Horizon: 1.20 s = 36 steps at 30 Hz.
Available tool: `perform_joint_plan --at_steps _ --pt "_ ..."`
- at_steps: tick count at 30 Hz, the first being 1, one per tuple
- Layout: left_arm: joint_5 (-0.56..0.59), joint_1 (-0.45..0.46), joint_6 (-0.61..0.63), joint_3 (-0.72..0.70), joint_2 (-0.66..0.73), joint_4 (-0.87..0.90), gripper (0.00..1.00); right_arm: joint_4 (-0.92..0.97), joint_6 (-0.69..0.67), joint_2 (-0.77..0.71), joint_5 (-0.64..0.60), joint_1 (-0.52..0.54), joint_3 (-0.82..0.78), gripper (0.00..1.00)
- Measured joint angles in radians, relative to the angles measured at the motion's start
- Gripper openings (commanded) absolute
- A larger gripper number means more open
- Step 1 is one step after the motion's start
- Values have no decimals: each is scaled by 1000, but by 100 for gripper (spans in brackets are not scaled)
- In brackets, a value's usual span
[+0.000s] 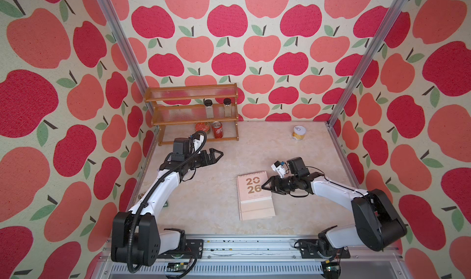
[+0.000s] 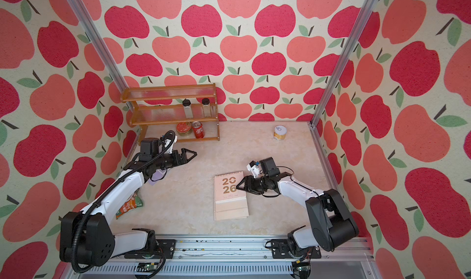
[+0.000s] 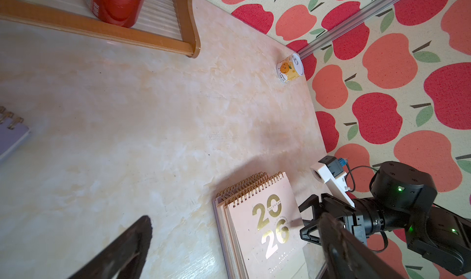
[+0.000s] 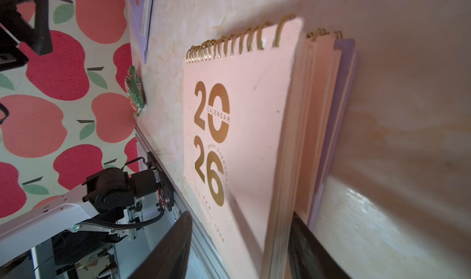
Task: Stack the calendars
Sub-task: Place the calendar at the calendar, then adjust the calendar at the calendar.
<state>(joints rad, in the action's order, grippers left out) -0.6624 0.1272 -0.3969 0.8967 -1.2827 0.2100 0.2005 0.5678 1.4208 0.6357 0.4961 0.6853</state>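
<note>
Lying flat right of centre in both top views, a peach-pink spiral-bound desk calendar with gold "2026" lettering [image 1: 252,188] tops a small stack on the pale marbled tabletop [image 1: 204,201]. The right wrist view shows a second peach-pink calendar [image 4: 321,91] under it and a lavender-purple calendar [image 4: 342,86] at the bottom, their edges stepped rather than flush. The right gripper [image 1: 263,186] sits at the stack's right edge. Its black jaws are apart with the top calendar's edge between them, and a gap shows between one finger and the cover, so nothing is clamped. The left gripper [image 1: 221,153] hovers left of centre, well apart from the stack, jaws spread wide with nothing between them. Another lavender-purple spiral-bound calendar [image 2: 156,178] lies at centre left, mostly hidden under the left arm. A crinkly green-and-orange snack packet [image 2: 128,206] lies at lower left. A three-tier wooden rack [image 1: 193,107] stands at the back, and a small yellow tin [image 1: 298,133] stands at the table's upper right.
</note>
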Motion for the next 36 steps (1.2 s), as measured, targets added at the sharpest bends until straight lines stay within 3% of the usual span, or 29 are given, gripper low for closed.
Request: perform_joint_plan --at_steps 6,14,36 --pt "0 0 0 0 0 3 99 148 -39 -15 -151 0 71 65" --pt "0 0 4 0 0 4 100 242 -62 -16 -262 58 116 65" --pt "11 0 7 0 0 26 100 278 -27 64 -350 198 159 65"
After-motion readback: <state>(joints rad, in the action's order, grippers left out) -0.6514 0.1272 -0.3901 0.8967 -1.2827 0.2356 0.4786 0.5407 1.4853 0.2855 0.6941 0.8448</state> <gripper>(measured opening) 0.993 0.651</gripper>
